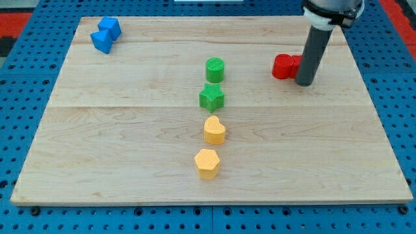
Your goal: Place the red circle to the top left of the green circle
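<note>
The red circle (pixel 284 66) lies on the wooden board at the view's upper right. The green circle (pixel 215 69) stands near the middle, well to the view's left of the red circle. My tip (pixel 304 84) rests on the board just to the view's right of the red circle, with another red block between them. The dark rod rises from there to the view's top edge and hides a bit of red behind it.
A green star (pixel 212 97) sits just below the green circle. A yellow heart (pixel 214 130) and a yellow hexagon (pixel 207 163) lie below it in a column. Two blue blocks (pixel 105 34) sit at the board's top left corner.
</note>
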You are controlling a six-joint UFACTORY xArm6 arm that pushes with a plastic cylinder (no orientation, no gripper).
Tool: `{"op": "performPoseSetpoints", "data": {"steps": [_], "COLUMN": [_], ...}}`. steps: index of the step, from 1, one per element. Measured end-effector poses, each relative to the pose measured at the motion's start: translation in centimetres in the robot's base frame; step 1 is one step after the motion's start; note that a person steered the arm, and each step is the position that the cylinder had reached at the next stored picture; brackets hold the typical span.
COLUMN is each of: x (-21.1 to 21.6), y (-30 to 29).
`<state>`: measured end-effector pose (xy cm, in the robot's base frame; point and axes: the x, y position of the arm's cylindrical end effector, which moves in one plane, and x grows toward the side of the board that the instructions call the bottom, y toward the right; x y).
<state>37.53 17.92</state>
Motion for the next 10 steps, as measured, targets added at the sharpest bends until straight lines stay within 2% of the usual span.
{"op": "performPoseSetpoints", "data": {"steps": [1, 2, 3, 4, 6, 7, 8, 9, 10], "x": [-4.5, -6.4, -7.3, -4.2, -1.2, -3.5, -5.5, -5.8, -5.8], "y": [0.2, -4.6, 0.5, 1.4, -7.5, -8.3, -12.9, -19.0, -19.3]}}
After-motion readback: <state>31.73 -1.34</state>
